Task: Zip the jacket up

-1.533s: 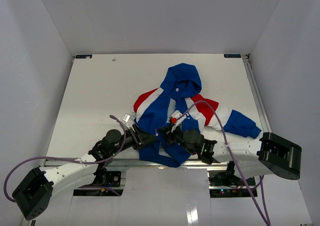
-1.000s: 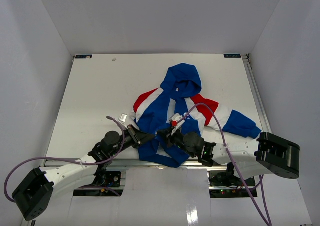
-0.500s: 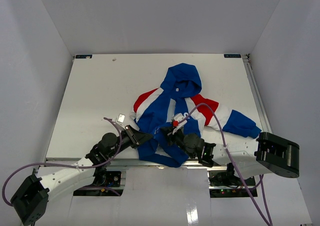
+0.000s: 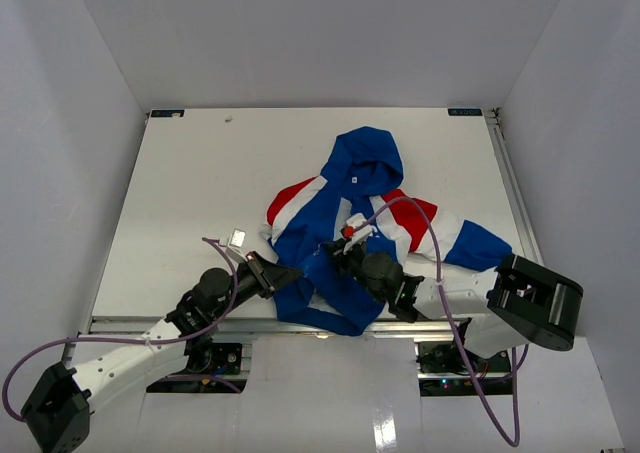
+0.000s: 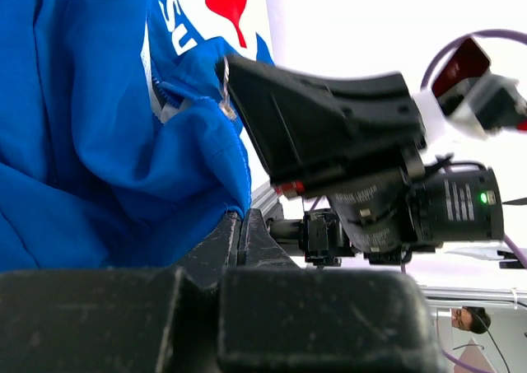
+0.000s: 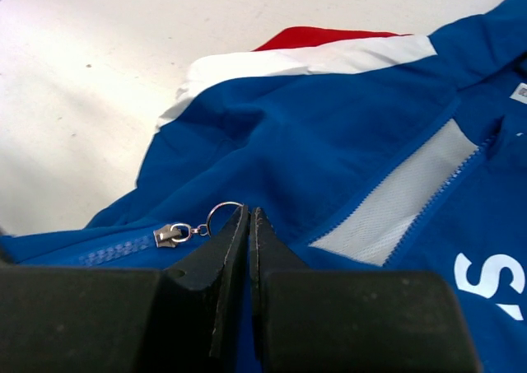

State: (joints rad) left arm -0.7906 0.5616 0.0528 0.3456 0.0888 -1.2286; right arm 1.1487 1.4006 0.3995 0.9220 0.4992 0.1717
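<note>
On white flat table [image 4: 190, 173], toward near edge: small royal-blue hooded fabric jacket [image 4: 345, 203], front unzipped. Pinched at lower hem by black left gripper [image 5: 241, 222]. Seemingly pinched at small silver metal zipper ring [image 6: 222, 204] by black right gripper [image 6: 249, 214], fingers pressed together. Pull just starting; next, hem held taut, ring drawn hoodward.

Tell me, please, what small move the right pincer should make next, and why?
Probably draw the right pincer slowly toward the hood: it seems shut on the pull ring, the jacket gapes open beyond the slider, and the left pincer seems to hold its lower edge.
</note>
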